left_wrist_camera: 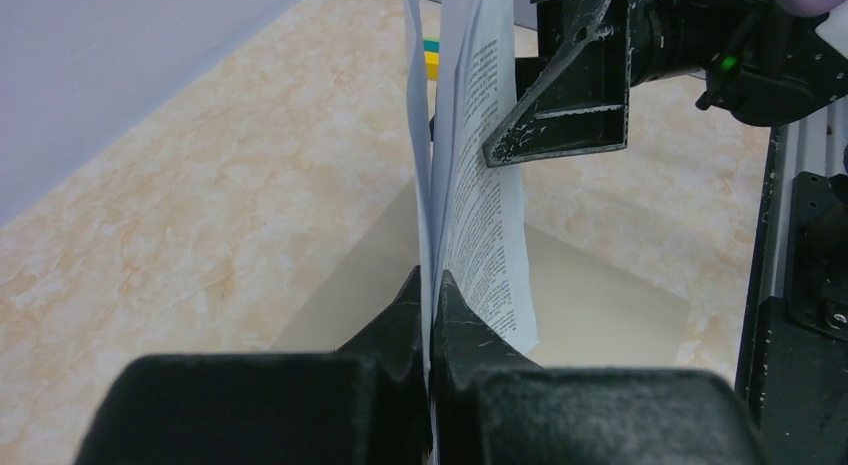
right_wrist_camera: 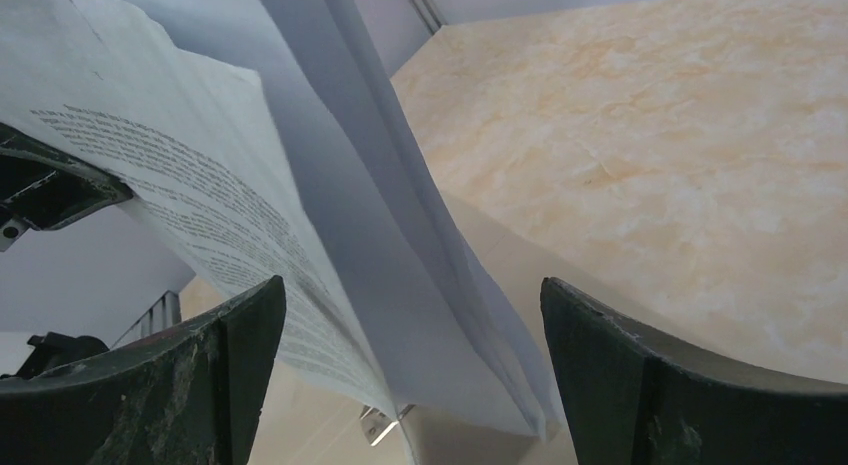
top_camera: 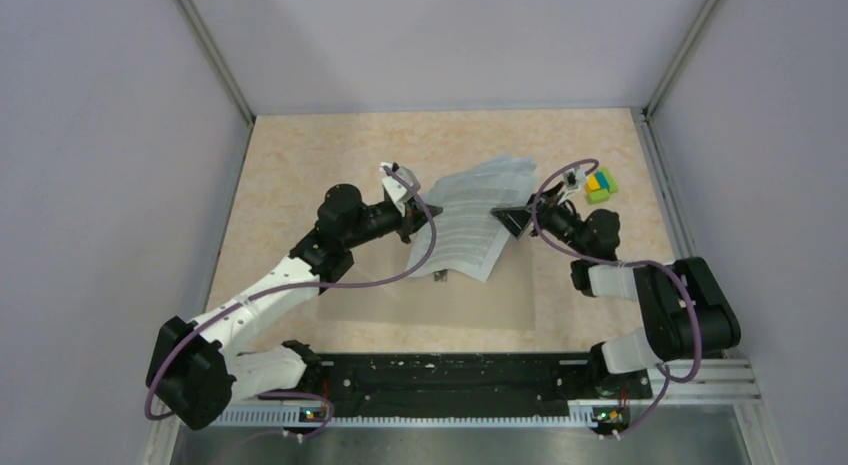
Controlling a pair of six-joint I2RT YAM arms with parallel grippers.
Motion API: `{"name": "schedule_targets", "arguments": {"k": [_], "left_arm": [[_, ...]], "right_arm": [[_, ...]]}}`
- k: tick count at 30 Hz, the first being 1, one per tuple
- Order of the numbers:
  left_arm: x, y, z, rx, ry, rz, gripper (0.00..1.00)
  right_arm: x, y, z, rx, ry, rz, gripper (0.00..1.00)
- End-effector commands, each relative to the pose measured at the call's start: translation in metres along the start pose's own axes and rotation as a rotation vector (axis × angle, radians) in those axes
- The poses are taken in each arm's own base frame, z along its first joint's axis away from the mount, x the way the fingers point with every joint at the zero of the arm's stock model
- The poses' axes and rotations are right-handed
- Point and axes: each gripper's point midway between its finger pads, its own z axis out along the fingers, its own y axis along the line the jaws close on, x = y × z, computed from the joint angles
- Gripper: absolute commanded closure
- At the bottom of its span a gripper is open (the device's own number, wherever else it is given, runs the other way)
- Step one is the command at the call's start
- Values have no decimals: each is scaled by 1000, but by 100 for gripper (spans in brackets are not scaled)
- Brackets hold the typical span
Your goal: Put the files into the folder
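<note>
Marbled table [top_camera: 300,155] below, left arm [top_camera: 265,290] stretches forward, left claw [top_camera: 412,217] clamping files [top_camera: 478,210] over folder [top_camera: 470,303]; right claw [top_camera: 512,220] gapes alongside.

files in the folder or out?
Out. The files are pinched in the left gripper and held up on edge over the folder, which lies flat on the table.

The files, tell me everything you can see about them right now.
The files are a few thin white paper sheets printed with lines of small black text. They are raised off the table, fanned apart and curved, above the flat tan folder. The left end effector is shut on one edge. The right end effector is open, a finger on each side of the sheets, not pinching them.
</note>
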Motion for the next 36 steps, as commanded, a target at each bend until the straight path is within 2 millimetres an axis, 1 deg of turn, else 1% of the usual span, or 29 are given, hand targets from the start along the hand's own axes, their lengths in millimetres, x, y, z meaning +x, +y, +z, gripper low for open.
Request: {"name": "schedule_targets", "arguments": {"k": [1,3,8,12,16,19,22,26,29,33,36], "left_arm": [[-26,-6,-3,29,-96,57,100],[-31,-5,-4,26,-111,73,100],[-46,-9,-7,52,-140,161,100],[-71,-17,-12,95,-173,247,100],[-98,-25,-23,115,-213,309,100],[-118,-33,-32,129,-259,336,100],[-131,-37,-37,137,-289,340,100],[-137,-36,-38,125,-311,336,100],[-138,-31,-36,95,-336,324,100],[-140,-17,-29,33,-373,297,100],[-135,-8,-19,8,-387,258,100]], "right_arm": [[-24,32,11,-177,-85,-89,4],[-24,34,12,-203,-95,-84,4],[-39,48,15,-261,-125,-100,4],[-58,63,12,-268,-141,-144,4],[-76,83,6,-268,-153,-219,4],[-84,94,2,-270,-149,-249,4],[-90,106,-1,-285,-154,-266,4],[-96,118,1,-286,-151,-295,5],[-99,121,4,-268,-144,-312,10],[-97,114,4,-217,-127,-296,20],[-94,108,0,-178,-131,-287,29]]}}
